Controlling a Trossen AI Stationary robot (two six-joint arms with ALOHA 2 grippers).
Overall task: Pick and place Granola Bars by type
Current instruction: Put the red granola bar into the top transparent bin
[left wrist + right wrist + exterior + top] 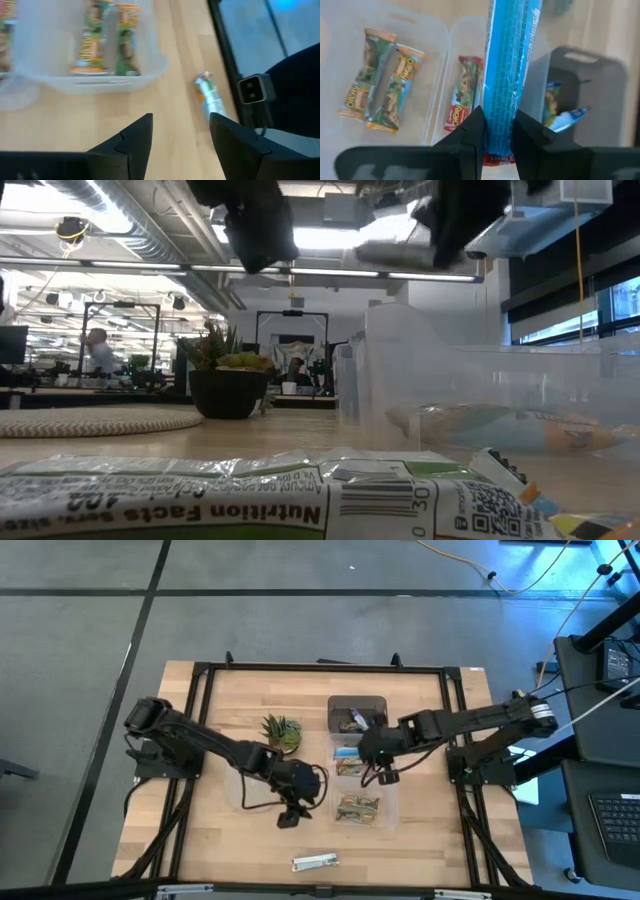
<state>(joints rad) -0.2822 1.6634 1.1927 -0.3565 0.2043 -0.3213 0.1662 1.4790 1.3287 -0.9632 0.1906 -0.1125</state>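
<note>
Nearest, one silver-wrapped bar (315,861) lay loose on the counter (215,840), unsorted. The left tool (177,137) hovered over bare wood, fingers apart and empty. Green bars (380,87) and a red bar (462,92) already sat in clear bins (390,802). Beyond, the right tool (497,132) clamped a blue bar (507,65) above them, seemingly bound for the clear bin holding the red one.

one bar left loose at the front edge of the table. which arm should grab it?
Left. The left gripper is open and empty, with the silver-white bar just ahead of it. The right gripper is clamped on a blue bar over the bins.
</note>
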